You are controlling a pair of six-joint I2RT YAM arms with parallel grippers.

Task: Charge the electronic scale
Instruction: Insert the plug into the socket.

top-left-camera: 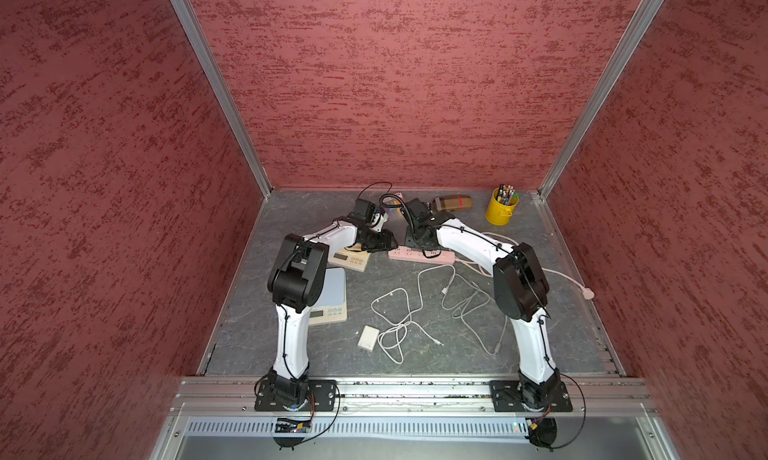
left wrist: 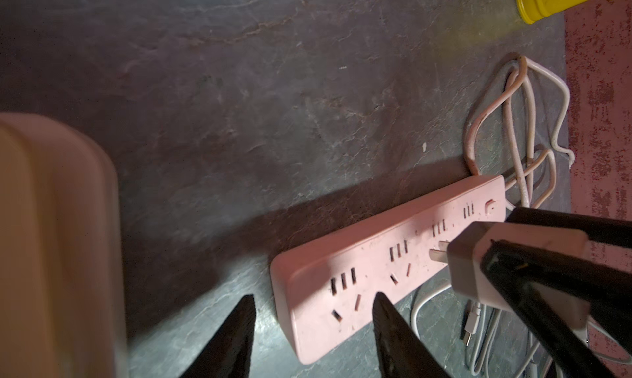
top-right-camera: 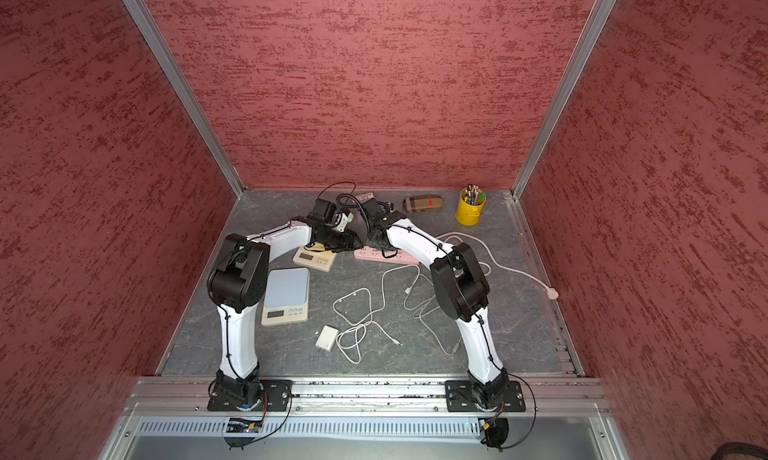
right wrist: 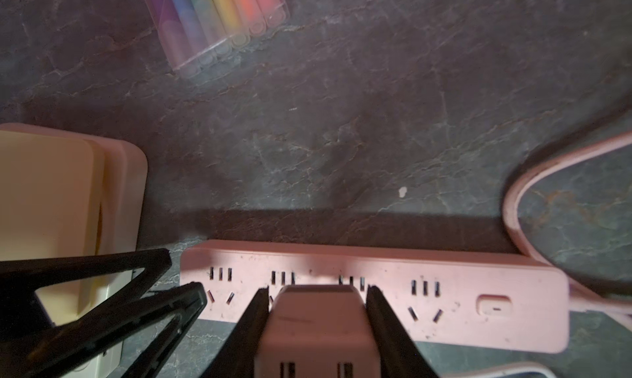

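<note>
R pincer is clamped on a white charger brick, jaws flat against its two sides. The prongs are bare & clear of the slots, so not plugged in yet. The pink power strip lies right under/ahead of the brick. Its long axis runs side to side across the desk, w/ the switch & cord end toward the R arm. The brick sits over the strip's middle, approx btwn the 2nd & 3rd socket groups from the L end; can't tell which slots the prongs line up w/. Next move, I'd judge, is a short push of the prongs into the strip face, so they need to be square to the slots; R arm is the one on it. L pincer is at the strip's L end, jaws roughly half apart, holding nothing. One finger is over the strip face, the other over bare desk btwn strip & scale. It's prob. there to steady the strip; contact unclear. Two scales, both on the L-arm side: cream scale just beside the strip's L end, blue-topped scale nearer the arm bases, partly under the L arm. Can't tell which one is to be charged; no cable seen in either. White cables lie loose mid-desk.
</note>
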